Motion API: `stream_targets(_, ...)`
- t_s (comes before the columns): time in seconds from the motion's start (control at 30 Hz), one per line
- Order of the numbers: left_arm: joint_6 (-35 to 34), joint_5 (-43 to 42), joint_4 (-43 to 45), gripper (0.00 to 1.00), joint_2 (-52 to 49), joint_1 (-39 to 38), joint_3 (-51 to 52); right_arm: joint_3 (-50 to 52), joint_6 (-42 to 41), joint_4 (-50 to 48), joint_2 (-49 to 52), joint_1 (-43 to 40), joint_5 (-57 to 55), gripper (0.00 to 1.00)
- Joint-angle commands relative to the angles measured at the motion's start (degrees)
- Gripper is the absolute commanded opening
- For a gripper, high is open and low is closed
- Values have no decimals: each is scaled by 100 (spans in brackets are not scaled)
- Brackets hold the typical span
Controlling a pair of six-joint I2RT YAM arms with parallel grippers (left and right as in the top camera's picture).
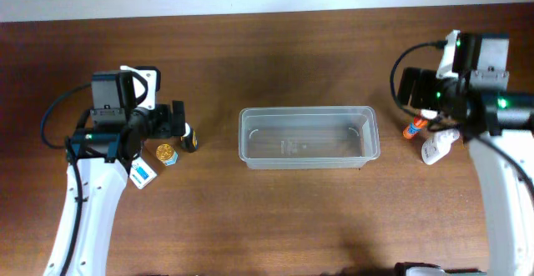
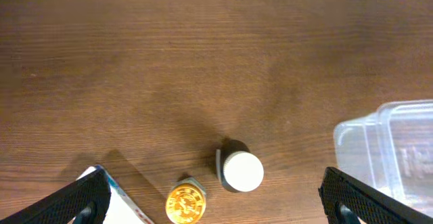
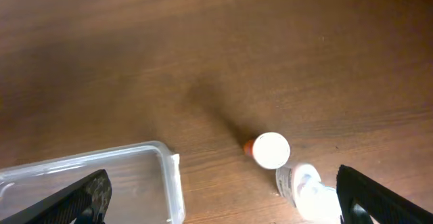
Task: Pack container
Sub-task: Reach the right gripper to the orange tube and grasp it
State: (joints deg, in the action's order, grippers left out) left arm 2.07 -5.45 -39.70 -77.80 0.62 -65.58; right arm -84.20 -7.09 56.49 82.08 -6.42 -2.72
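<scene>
The clear plastic container stands empty in the middle of the table; one corner shows in the left wrist view and one in the right wrist view. My left gripper is open and empty above a small dark bottle with a white cap and a gold-lidded jar. My right gripper is open and empty, above an orange bottle with a white cap and a white bottle.
A white and blue box lies next to the gold-lidded jar, under my left arm. The wooden table's far edge runs along the top of the overhead view.
</scene>
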Motion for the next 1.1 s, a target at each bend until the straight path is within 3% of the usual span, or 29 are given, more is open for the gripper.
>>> stream_targets(0.0,-55,-225,11,99,2,-2,-155,-98,-94,85,538,-334,125,98)
stream_targets(0.27,-55,-227,7,100,2,-4,-155,-98,114,245,1718,-938,614,98)
stream_targets(0.53,-55,-227,0,99,2,-4,-155,-98,129,243,2437,-975,610,99)
stream_targets(1.07,-55,-225,2,99,2,-4,-155,-98,125,-173,2566,-975,306,54)
